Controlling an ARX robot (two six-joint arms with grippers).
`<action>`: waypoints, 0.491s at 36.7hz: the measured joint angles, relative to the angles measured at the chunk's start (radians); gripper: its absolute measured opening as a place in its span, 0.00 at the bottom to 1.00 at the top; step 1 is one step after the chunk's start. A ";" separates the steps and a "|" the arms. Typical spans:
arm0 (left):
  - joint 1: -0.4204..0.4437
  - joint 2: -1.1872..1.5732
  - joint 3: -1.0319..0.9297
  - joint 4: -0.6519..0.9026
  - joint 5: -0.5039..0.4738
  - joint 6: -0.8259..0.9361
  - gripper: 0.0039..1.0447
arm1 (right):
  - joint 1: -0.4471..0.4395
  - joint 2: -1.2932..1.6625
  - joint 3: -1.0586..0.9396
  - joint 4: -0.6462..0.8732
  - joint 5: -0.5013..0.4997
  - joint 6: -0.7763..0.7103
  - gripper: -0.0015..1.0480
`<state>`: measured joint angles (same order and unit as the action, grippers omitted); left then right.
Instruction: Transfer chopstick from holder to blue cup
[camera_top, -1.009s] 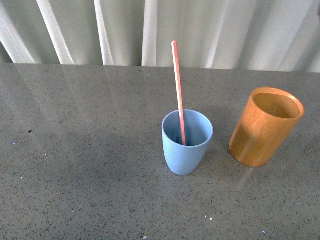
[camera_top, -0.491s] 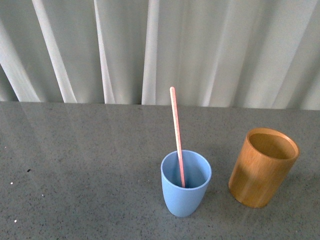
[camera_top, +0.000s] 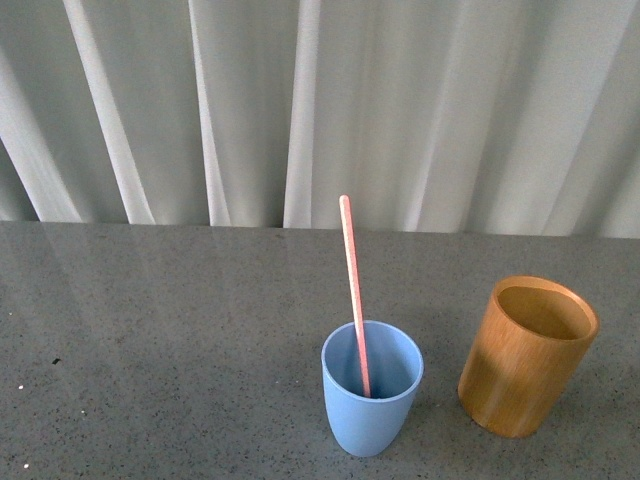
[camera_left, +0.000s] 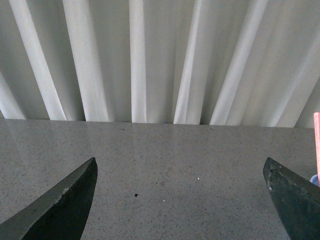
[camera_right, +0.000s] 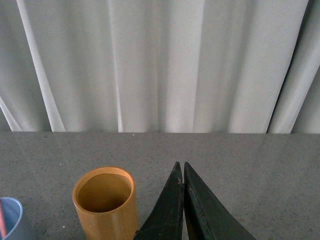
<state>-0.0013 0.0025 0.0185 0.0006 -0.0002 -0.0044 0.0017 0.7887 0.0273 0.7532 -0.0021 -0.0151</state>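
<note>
Pink chopstick (camera_top: 352, 290) is standing in the blue cup (camera_top: 371, 388), with the holder (camera_top: 526, 355) sitting empty beside it.

Nothing is gripping the chopstick: its lower end is resting on the floor of the cup and its shaft is leaning against the cup wall, which is likely what is keeping it up. Its long axis is running nearly upright, tilting slightly so the top is pointing up and a little toward the robot's left, well above the rim. The holder is standing upright on the grey table (camera_top: 160, 350), just to the right of the cup and not touching it. The left gripper (camera_left: 180, 200) is hanging spread wide over bare table, holding nothing. The right gripper (camera_right: 183, 172) is hovering near the holder with its fingers pressed together on nothing. By the look of it, the transfer is done.
</note>
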 joint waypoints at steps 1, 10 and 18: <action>0.000 0.000 0.000 0.000 0.000 0.000 0.94 | 0.000 -0.016 0.000 -0.013 0.000 0.002 0.01; 0.000 0.000 0.000 0.000 0.000 0.000 0.94 | 0.000 -0.192 -0.004 -0.169 0.000 0.004 0.01; 0.000 0.000 0.000 0.000 0.000 0.000 0.94 | 0.000 -0.348 -0.005 -0.313 0.000 0.005 0.01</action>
<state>-0.0013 0.0025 0.0185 0.0006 -0.0002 -0.0044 0.0017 0.4412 0.0227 0.4400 -0.0017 -0.0105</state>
